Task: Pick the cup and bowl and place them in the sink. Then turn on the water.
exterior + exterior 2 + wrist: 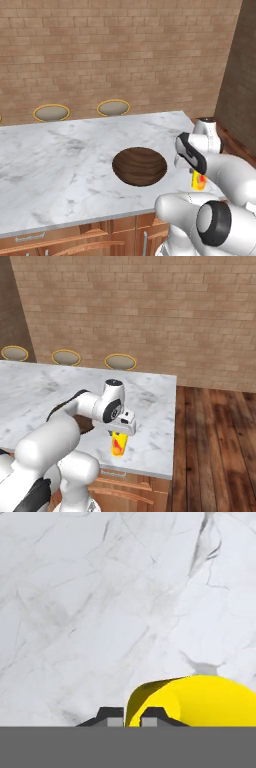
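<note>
1 gripper (pixel 132 716) clenched on cup (pixel 119 444) rim | bowl (pixel 139 165) beside, on counter (pixel 60 165)

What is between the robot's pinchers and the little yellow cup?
Nothing. The gripper has its jaws shut on the rim of the yellow cup, one fingertip on each side of the wall. The wooden bowl sits apart on the marble counter.

Small yellow cup (pixel 119 444) with red-orange mark, upright on white marble (near the counter's front corner), wide dark brown wooden bowl (pixel 139 165) at its nine o'clock, resting apart, open side up
</note>
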